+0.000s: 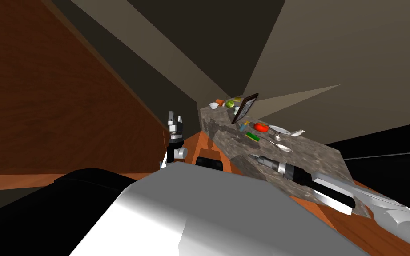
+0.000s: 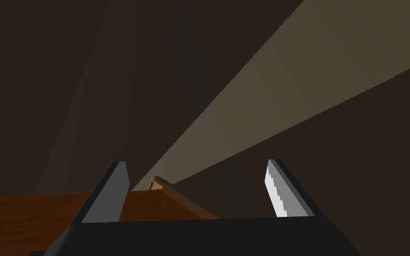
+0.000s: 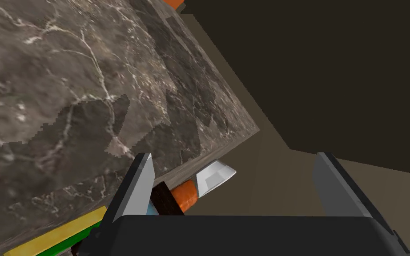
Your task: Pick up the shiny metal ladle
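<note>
The shiny metal ladle (image 1: 283, 147) lies flat on the grey marbled counter (image 1: 304, 158), near its middle, beside a green and yellow sponge (image 1: 252, 136). My right gripper (image 1: 254, 156) hovers over the counter a short way before the ladle, apart from it. In the right wrist view, that gripper (image 3: 234, 155) is open with nothing between its fingers, above the marbled top (image 3: 66, 89) near the sponge (image 3: 53, 238). My left gripper (image 1: 175, 115) is raised by the brown cabinet, away from the counter. It stands open and empty (image 2: 196, 163).
Further along the counter are a red tomato (image 1: 261, 126), a white plate (image 1: 279, 130), a leaning dark frame (image 1: 245, 108), a green apple (image 1: 230, 104) and a white bowl (image 1: 213, 106). A tall brown cabinet (image 1: 57, 89) stands to the left. A black area lies at the right.
</note>
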